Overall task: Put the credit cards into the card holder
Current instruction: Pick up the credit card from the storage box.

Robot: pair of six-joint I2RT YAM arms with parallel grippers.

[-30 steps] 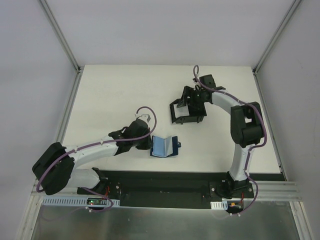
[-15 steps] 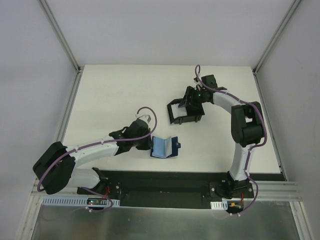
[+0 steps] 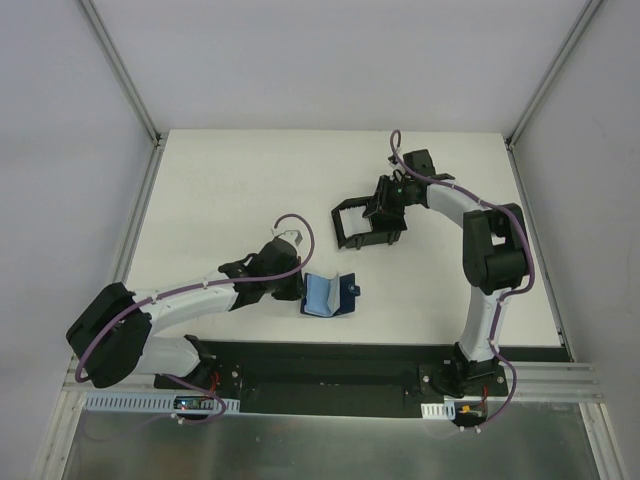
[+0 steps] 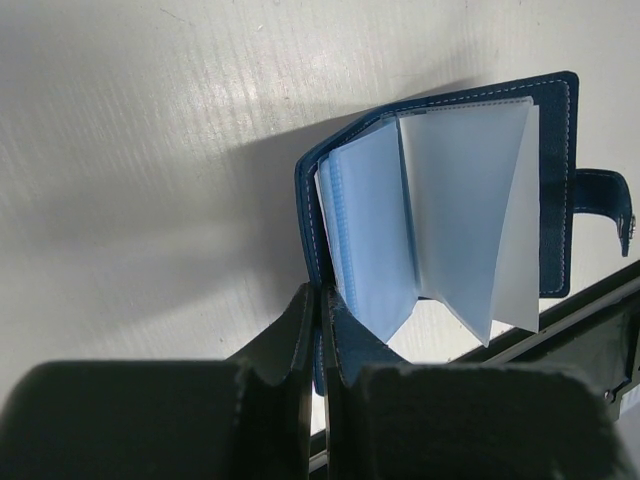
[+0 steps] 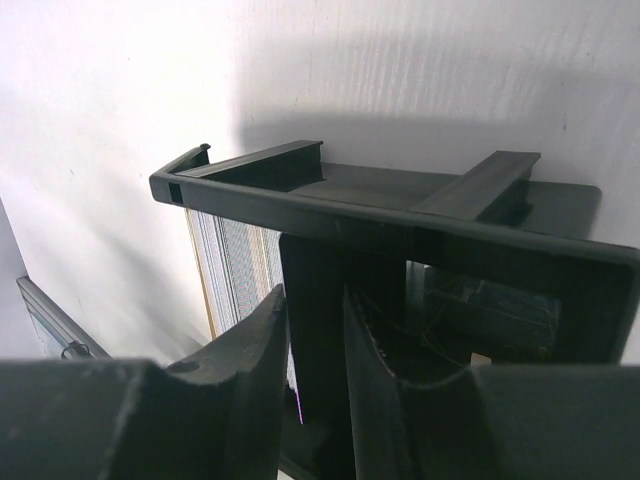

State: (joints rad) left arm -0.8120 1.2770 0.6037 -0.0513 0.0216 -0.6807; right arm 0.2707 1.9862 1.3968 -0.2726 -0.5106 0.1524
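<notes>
The card holder [image 3: 328, 293] [image 4: 450, 200], a dark blue wallet, stands open on the table in front of the left arm, its clear sleeves fanned out and its snap tab to the right. My left gripper [image 3: 300, 288] [image 4: 322, 300] is shut on the edge of its left cover. Farther back, my right gripper [image 3: 388, 208] [image 5: 315, 300] reaches into a black open-topped box [image 3: 345, 212] [image 5: 400, 215], with its jaws part open round a black upright wall of it. The credit cards [image 5: 235, 265] show as a pale striped stack on edge inside the box, left of the fingers.
The white table [image 3: 220, 190] has grey walls on three sides, with metal frame posts at the back corners. A black base strip [image 3: 330, 360] runs along the near edge under both arms.
The right gripper's jaws have closed in from wide open. The black box has shifted left and turned, and the white card face seen in it earlier still shows. The left arm and wallet are still.
</notes>
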